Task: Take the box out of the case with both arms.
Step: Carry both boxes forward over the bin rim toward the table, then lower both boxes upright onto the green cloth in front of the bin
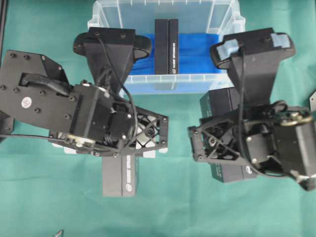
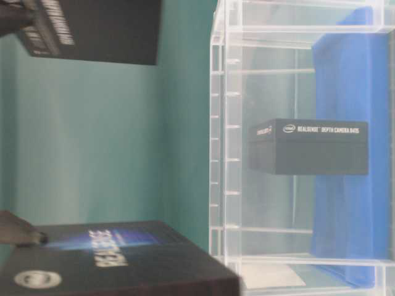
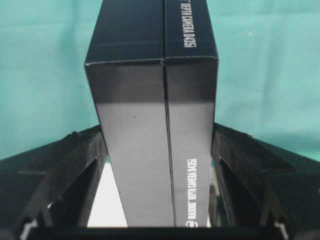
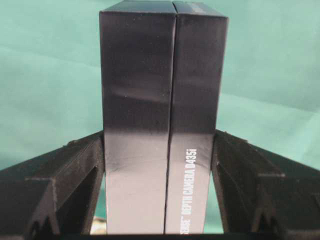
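Black box point(image 3: 155, 125) clamped in left gripper point(image 3: 159, 150); right gripper point(image 4: 159, 155) clamps another box point(image 4: 162, 125); 1 remains in case point(image 1: 111, 15).

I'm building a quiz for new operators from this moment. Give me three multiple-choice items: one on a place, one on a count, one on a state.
1. Where is the black box that no hand grips?
A. on the green cloth
B. on top of the case's rim
C. inside the case, on the blue sheet

2. How many black boxes show in the overhead view?
A. one
B. three
C. five

3. What is the left hand doing?
A. gripping a black box by its sides
B. hanging open and empty
C. clamping the case's rim

Key:
1 C: the third box stands between the case walls.
2 B: that one, the left hand's box, and the right hand's box in the right hand.
3 A: the left wrist view shows both fingers against the box's sides.
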You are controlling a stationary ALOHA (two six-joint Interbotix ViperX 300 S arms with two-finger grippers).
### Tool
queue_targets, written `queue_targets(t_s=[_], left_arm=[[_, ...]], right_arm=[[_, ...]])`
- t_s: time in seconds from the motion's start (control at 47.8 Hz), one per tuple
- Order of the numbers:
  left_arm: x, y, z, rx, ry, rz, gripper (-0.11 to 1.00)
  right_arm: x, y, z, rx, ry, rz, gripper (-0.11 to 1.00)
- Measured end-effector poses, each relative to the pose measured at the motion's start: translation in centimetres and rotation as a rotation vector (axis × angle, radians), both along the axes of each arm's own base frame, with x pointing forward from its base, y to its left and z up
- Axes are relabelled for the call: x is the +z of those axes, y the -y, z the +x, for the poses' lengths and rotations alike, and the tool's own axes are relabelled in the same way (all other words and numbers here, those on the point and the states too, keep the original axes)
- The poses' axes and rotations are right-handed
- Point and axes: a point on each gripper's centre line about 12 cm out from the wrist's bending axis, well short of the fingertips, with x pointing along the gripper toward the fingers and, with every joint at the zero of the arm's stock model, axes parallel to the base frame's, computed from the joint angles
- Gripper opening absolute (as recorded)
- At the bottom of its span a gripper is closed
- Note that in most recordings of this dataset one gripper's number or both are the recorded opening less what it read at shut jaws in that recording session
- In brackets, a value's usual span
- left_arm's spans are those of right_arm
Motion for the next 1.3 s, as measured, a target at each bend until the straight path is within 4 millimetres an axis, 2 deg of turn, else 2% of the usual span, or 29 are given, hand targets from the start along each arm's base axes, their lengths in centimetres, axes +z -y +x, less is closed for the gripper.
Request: queue_targets(t_s=[0.167,0.544,0.836,1.046,1.297], left_arm=[[-2.2,0.4,0.0,0.004,0.026,0.002,0.63],[-9.3,0.8,-1.2,0.027,0.059,-0.014,0.63],[-13.9,0.8,-1.7,0.016,0.071,-0.029,0.63],[-16.1,1.1,-2.0,0.018,0.089,-0.067,0.63],[-16.9,1.3,-1.7,0.012,0.126,-0.079,0.63]], right_arm=[[-2.5,-0.2,0.7,0.004,0.011,0.001,0.65],[-10.2,-0.7,0.8,-0.022,-0.008,0.032,0.65],[-14.6,-0.6,0.8,-0.067,0.029,0.058,0.65],[-16.6,-0.9,1.5,-0.064,0.038,0.069,0.65],[-17.5,-0.9,1.5,-0.054,0.024,0.058,0.65]])
